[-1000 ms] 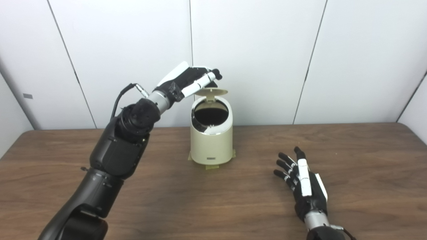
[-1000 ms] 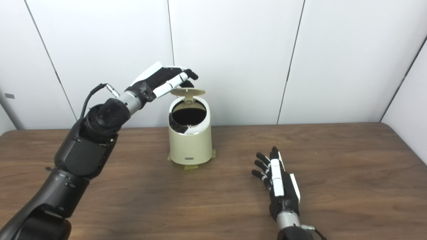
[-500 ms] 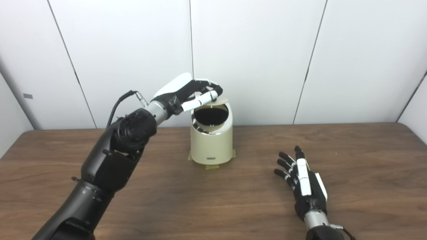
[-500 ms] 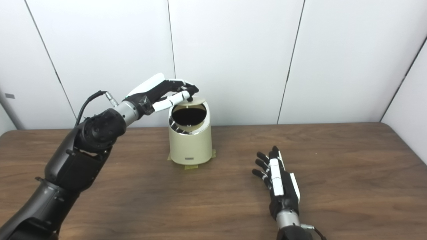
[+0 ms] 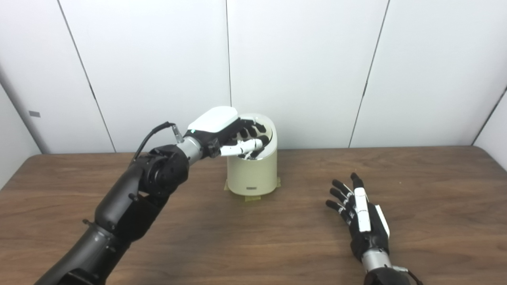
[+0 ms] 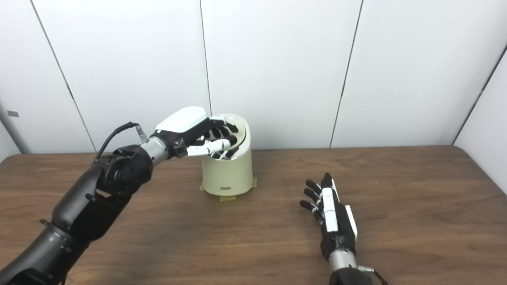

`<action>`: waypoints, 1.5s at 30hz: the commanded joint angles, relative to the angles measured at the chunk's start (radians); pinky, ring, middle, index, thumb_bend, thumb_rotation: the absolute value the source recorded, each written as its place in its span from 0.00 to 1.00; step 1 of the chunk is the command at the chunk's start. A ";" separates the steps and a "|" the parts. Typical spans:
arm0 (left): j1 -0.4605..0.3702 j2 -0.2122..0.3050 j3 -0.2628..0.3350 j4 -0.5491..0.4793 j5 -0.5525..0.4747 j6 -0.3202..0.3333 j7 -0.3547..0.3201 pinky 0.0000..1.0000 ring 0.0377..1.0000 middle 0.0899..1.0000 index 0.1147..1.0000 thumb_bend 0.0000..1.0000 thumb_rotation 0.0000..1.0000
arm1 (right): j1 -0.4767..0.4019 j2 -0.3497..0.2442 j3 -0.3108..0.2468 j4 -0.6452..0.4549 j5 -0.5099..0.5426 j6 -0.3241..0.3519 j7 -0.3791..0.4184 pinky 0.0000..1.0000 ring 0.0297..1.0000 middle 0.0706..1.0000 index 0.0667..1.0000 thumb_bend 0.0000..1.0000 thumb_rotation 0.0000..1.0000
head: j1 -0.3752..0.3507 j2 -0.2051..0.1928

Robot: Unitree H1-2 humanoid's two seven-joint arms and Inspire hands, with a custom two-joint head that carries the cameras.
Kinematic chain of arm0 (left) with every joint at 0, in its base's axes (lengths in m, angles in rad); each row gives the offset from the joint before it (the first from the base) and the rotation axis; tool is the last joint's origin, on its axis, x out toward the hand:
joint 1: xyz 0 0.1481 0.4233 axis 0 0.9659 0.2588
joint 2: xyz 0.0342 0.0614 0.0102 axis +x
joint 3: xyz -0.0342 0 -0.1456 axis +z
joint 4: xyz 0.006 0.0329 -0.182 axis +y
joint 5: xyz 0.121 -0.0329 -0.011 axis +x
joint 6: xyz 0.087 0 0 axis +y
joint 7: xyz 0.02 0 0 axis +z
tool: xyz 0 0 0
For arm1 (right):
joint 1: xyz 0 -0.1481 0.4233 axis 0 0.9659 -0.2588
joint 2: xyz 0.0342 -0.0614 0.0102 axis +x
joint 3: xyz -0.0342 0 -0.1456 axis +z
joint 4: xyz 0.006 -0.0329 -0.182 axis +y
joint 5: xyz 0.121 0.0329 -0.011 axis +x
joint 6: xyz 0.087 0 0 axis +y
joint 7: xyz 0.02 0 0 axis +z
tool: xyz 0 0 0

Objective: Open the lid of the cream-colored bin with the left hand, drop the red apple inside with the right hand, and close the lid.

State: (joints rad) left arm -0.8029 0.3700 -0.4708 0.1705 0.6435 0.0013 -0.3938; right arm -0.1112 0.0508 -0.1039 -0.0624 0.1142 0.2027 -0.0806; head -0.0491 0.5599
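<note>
Desk: dark wood-grain, matte, wide flat top.

Cream-colored bin: small smooth plastic cylinder with a slanted top and a shiny metal ring at the rim. It stands at the back centre of the desk; yellowish tape tabs show at its base. Lid looks down or nearly so, can't tell if it's latched.

Left hand: lies flat across the bin top, fingers a little apart and spread over the lid, gripping nothing.

Right hand: hovers over the desk well right of the bin, fingers splayed, empty.

Red apple: not visible anywhere. Presumably inside, can't confirm.

Risks:
- Light bin, slick shell. An off-centre push could tip or skid it; the tape is the only restraint.
- A fingertip may hook over the rim and flip the lid open when the hand lifts.
- An unlatched lid could spring up.
</note>
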 commanded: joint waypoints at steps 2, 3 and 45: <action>-0.030 0.014 -0.024 0.010 0.056 -0.044 -0.005 0.76 0.75 0.77 0.81 0.50 1.00 | -0.037 -0.002 0.001 -0.031 0.000 -0.026 0.003 0.72 0.84 0.84 1.00 0.52 0.91 | -0.001 0.002; -0.028 0.016 -0.033 0.009 0.073 -0.050 -0.011 0.78 0.76 0.78 0.81 0.50 1.00 | -0.037 -0.002 0.002 -0.032 -0.001 -0.025 0.003 0.73 0.84 0.84 1.00 0.52 0.91 | -0.002 0.003; -0.119 -0.026 0.122 -0.070 0.127 -0.050 -0.036 0.73 0.78 0.79 0.82 0.47 1.00 | -0.036 -0.007 0.004 -0.047 -0.001 -0.006 0.003 0.74 0.84 0.83 1.00 0.53 0.91 | -0.002 0.017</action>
State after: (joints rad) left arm -0.8311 0.3379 -0.3804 0.1125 0.7846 -0.0485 -0.4746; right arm -0.1111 0.0475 -0.1018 -0.0715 0.1126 0.2096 -0.0823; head -0.0491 0.5768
